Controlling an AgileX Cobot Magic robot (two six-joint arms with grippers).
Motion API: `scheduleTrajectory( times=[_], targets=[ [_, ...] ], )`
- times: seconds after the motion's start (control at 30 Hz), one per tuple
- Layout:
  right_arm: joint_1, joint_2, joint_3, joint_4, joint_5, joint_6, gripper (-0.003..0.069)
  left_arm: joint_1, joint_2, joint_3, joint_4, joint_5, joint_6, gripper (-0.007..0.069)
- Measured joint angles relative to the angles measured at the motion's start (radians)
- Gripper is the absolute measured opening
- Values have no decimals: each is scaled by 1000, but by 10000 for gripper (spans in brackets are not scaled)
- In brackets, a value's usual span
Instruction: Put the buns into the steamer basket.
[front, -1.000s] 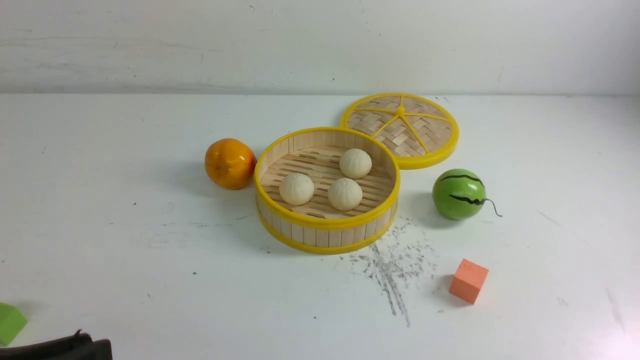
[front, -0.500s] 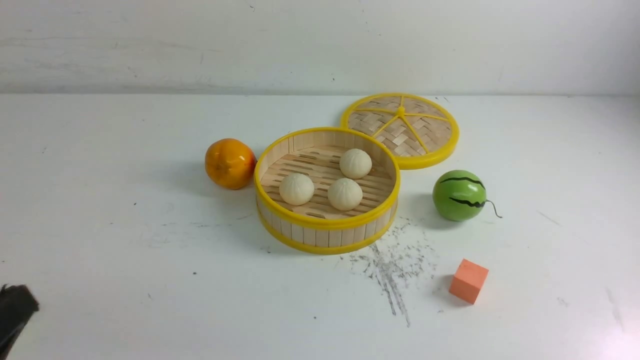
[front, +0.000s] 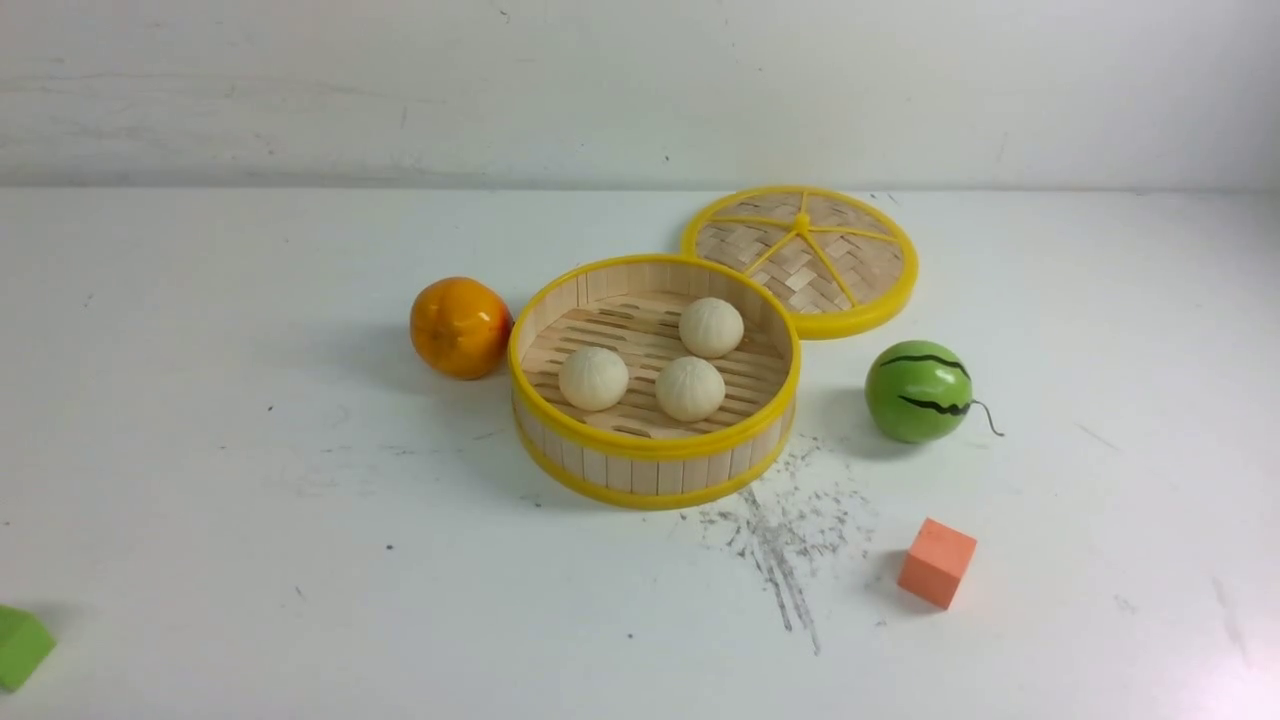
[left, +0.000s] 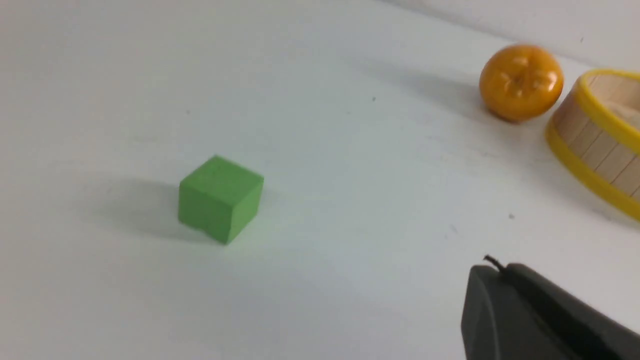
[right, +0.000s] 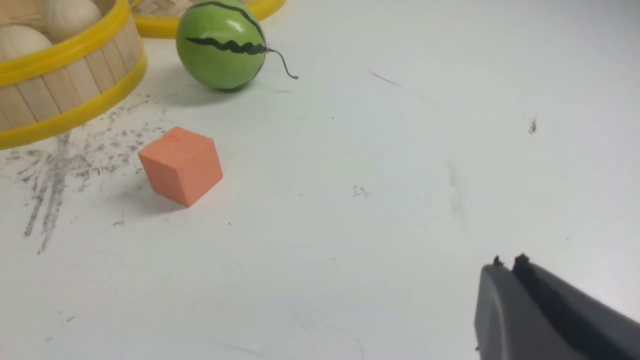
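Observation:
Three cream-white buns lie inside the steamer basket (front: 655, 447) at the table's middle: one at the front left (front: 593, 378), one at the front middle (front: 689, 388), one at the back (front: 711, 326). Neither gripper shows in the front view. In the left wrist view my left gripper (left: 500, 269) is shut and empty over bare table, with the basket's wall (left: 595, 150) far off. In the right wrist view my right gripper (right: 506, 266) is shut and empty, well away from the basket (right: 60, 95), where two buns (right: 67, 15) show.
An orange fruit (front: 459, 326) sits left of the basket and a green striped melon ball (front: 918, 389) to its right. The woven lid (front: 800, 258) lies flat behind. An orange cube (front: 936, 561) lies front right, a green cube (front: 18, 646) at the front left edge.
The left gripper's dark tip has drawn back out of the front view's lower left corner, uncovering the green cube. The buns and basket have not moved.

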Motion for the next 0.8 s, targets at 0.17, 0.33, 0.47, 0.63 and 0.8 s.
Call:
scheduleTrajectory(
  times=[0.17, 0.33, 0.47, 0.63, 0.8],
  targets=[
    [0, 0, 0, 0, 0, 0, 31, 0, 0, 0, 0, 40, 103, -13],
    [0, 0, 0, 0, 0, -1, 37, 1, 0, 0, 0, 39, 149, -13],
    [0, 0, 0, 0, 0, -1, 43, 1, 0, 0, 0, 39, 151, -13],
    [0, 0, 0, 0, 0, -1, 50, 1, 0, 0, 0, 36, 152, -13],
    [0, 0, 0, 0, 0, -1, 58, 1, 0, 0, 0, 36, 152, -13]
  ],
)
